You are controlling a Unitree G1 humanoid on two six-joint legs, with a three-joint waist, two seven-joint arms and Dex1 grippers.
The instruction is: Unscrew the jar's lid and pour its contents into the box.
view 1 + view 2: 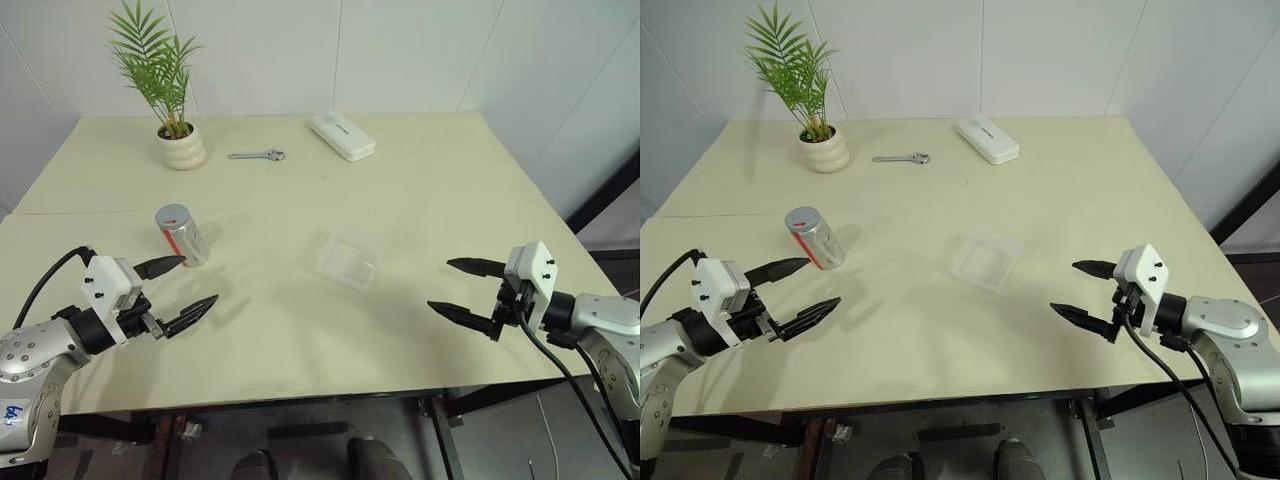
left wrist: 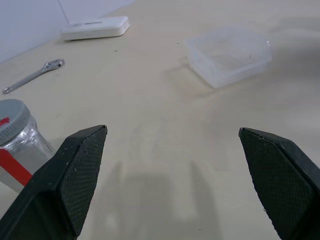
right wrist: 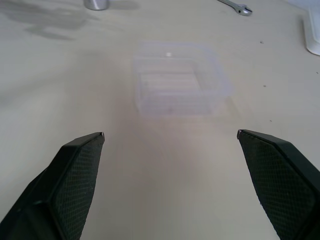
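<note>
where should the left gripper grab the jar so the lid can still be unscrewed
Probably around the silvery side of the jar, below the grey lid, coming in level from the near side where the open left gripper waits. The jar stands upright, so a side grip leaves its lid free for the right gripper.

Silvery red-striped jar (image 1: 184,236), grey lid (image 1: 172,215), clear box (image 1: 351,256)

jar (image 1: 183,236): shiny foil-like side | box (image 1: 351,256): clear plastic | table (image 1: 400,320): matt | wrench (image 1: 258,155): metal

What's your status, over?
Left gripper and right gripper open, empty. Jar upright, lid on, near left fingers. Box centre table, path clear.
</note>
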